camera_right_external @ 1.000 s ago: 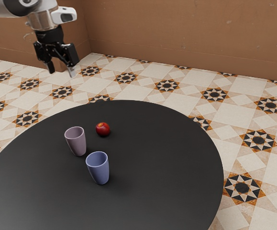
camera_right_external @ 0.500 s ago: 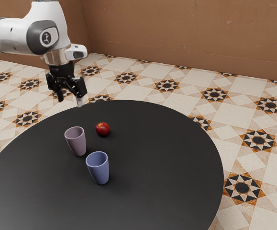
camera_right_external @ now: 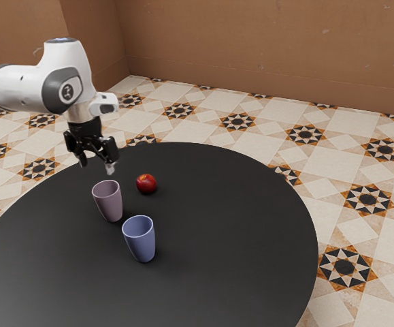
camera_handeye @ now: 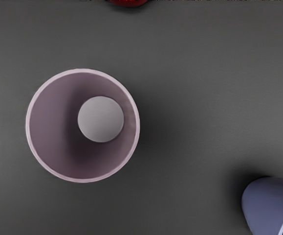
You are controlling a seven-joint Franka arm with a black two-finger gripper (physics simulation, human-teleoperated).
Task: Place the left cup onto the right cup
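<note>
A mauve cup (camera_right_external: 107,199) stands upright on the round black table (camera_right_external: 237,225), toward the exterior view's left. A blue-violet cup (camera_right_external: 139,238) stands upright just in front of it, to its right. My gripper (camera_right_external: 96,165) hangs open a short way above the mauve cup's rim, with nothing between its fingers. From the hand's camera I look straight down into the mauve cup (camera_handeye: 82,125), with the blue-violet cup (camera_handeye: 271,205) off to one side.
A red apple (camera_right_external: 146,182) lies on the table just behind and to the right of the mauve cup; its edge shows as a red apple (camera_handeye: 126,2) in the wrist view. A patterned tile floor (camera_right_external: 333,150) surrounds the table, with brown walls behind.
My arm has swung down and toward the table, bringing the open gripper from high above the floor to just over the mauve cup. The cups and apple have not moved.
</note>
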